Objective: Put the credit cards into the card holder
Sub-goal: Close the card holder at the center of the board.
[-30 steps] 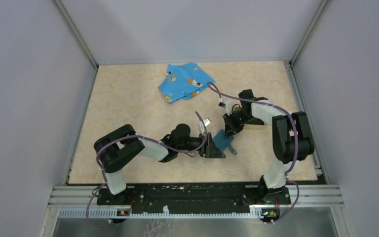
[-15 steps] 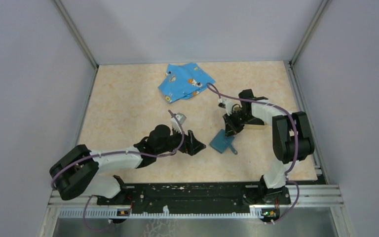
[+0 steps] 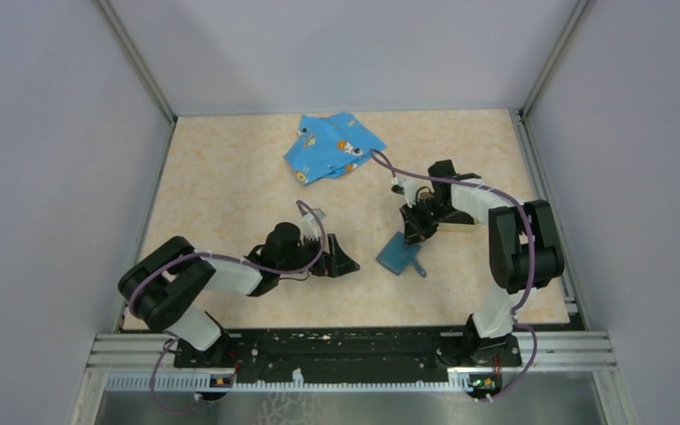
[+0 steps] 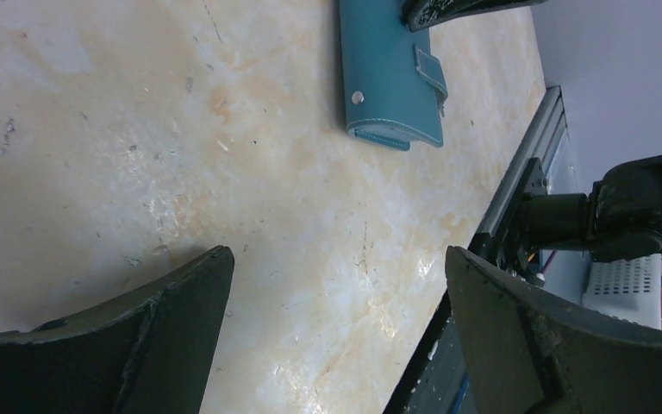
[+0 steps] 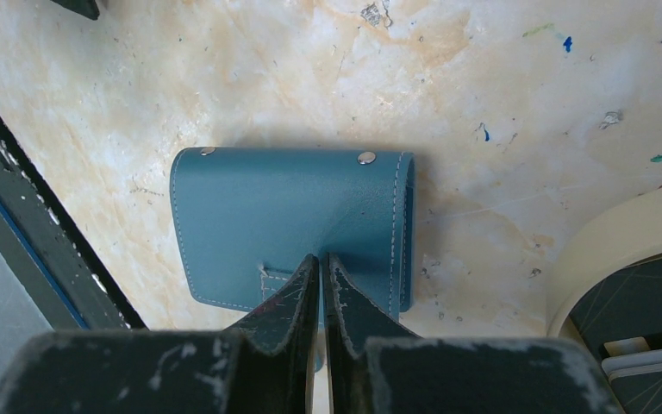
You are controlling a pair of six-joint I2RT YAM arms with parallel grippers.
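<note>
The teal card holder (image 3: pixel 398 255) lies folded flat on the table, its snap strap (image 4: pixel 431 73) sticking out at one side. My right gripper (image 3: pixel 410 235) is shut, and its tips (image 5: pixel 321 259) rest on the card holder (image 5: pixel 284 216) near the strap; whether they pinch any of it I cannot tell. My left gripper (image 3: pixel 347 263) stands open a short way left of the holder, with only bare table between its fingers (image 4: pixel 181 302). The card holder (image 4: pixel 388 69) lies ahead of it, untouched. Dark flat credit cards (image 5: pixel 646 293) lie in a tan tray beside the right gripper.
The tan tray's rim (image 5: pixel 621 228) curves close to the right of the card holder. A bright blue cartoon-print cloth (image 3: pixel 332 146) lies at the back of the table. The black base rail (image 3: pixel 354 350) runs along the near edge, and grey walls enclose the table.
My left gripper has drawn back leftward off the card holder and opened wide, its arm folding back. The card holder and the right arm have stayed put.
</note>
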